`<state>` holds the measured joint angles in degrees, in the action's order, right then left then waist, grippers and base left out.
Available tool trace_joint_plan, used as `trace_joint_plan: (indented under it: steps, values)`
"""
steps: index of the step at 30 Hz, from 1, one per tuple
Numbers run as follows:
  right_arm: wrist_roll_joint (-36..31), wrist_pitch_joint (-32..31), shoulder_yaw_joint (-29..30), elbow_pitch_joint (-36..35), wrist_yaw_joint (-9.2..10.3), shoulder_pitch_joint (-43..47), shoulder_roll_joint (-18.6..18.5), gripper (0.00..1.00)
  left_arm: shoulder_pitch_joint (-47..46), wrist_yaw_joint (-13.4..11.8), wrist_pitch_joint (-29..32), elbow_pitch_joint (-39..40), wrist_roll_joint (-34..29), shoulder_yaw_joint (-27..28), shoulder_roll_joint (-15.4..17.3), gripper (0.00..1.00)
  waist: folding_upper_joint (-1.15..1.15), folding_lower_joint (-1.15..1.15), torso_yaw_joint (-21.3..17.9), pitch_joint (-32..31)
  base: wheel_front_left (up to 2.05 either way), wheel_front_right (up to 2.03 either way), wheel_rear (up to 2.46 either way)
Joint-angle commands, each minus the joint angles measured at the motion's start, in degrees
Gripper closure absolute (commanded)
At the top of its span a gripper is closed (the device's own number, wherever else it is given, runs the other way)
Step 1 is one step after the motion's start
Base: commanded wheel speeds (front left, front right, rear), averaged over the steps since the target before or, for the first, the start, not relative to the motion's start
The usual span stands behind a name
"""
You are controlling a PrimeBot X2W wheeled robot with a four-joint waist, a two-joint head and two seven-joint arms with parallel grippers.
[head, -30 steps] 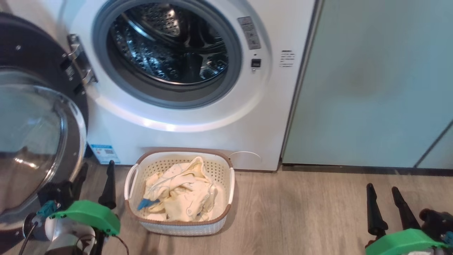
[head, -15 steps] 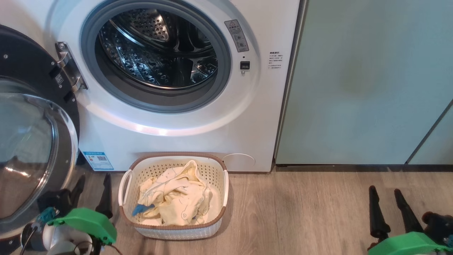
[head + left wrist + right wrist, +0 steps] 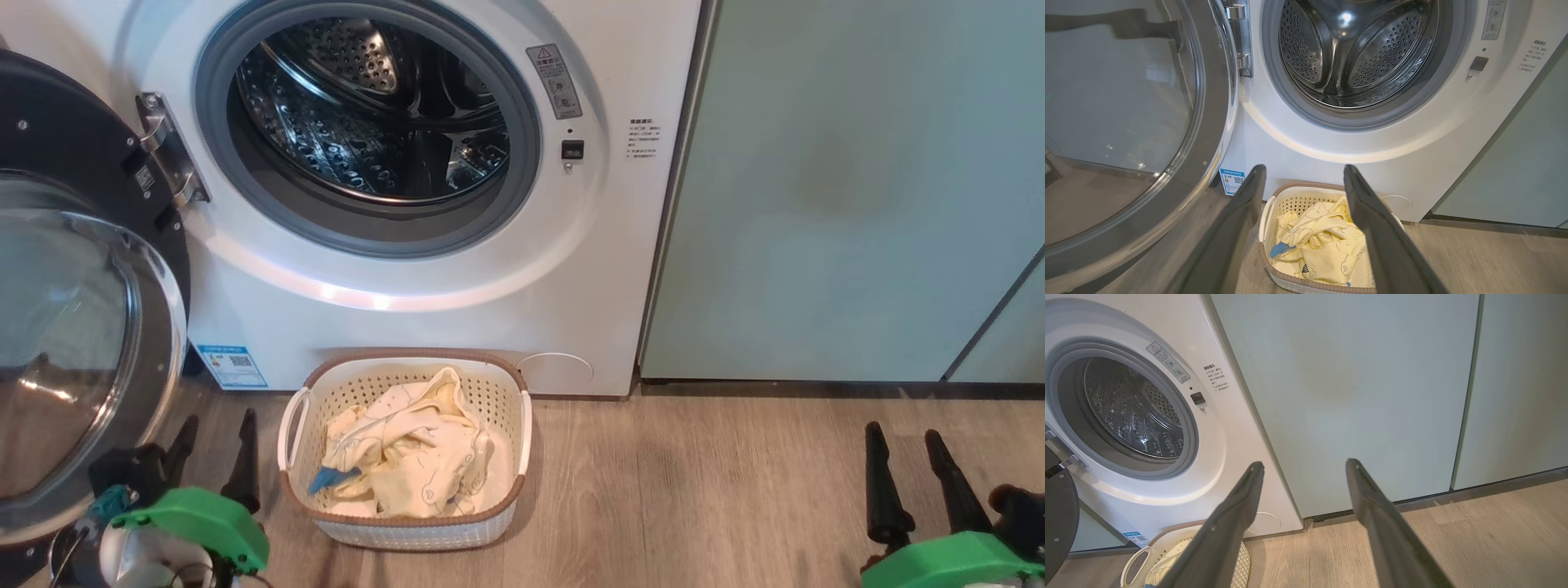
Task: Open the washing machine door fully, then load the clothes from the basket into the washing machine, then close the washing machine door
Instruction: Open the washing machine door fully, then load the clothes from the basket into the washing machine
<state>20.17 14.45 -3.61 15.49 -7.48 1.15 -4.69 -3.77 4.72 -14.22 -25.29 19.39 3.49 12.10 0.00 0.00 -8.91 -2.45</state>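
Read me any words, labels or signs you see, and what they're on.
Nothing reads clearly.
Grey sticker beside the washing machine opening: warning triangle, text too small.
Black print on its white front: too small.
Blue label at its lower corner: QR code, text blurred.

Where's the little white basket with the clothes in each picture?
Head view: the basket sits bottom centre, on the floor before the washing machine.
Left wrist view: bottom centre, framed by the open left gripper.
Right wrist view: bottom left corner, partly behind the right gripper.
Shared landmark: the blue label, up and left of the basket.
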Motion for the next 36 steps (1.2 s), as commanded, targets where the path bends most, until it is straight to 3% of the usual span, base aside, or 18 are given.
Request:
trace_joint_plan:
  steps: [1,18,36]
  values:
    - [-0.5,0.5,-0.9,-1.9,-0.01,-1.6,-0.9,0.00,-3.4,0.1,-0.7,1.2,0.1,1.9,1.8,0.00,0.00,0.00,0.0,0.0,0.00,0.00,0.00]
    - [-0.2,0.5,-1.3,-1.6,-0.01,-1.7,-0.8,0.00,-3.9,1.3,-0.8,0.6,1.1,1.4,1.6,0.00,0.00,0.00,0.2,-0.1,0.17,-0.12,-0.05]
    - [0.0,0.5,-1.8,-1.4,-0.01,-1.5,-0.8,0.00,-3.7,1.0,-0.8,1.3,1.3,2.0,1.0,0.00,0.00,0.00,0.3,0.2,1.67,-1.41,-0.26]
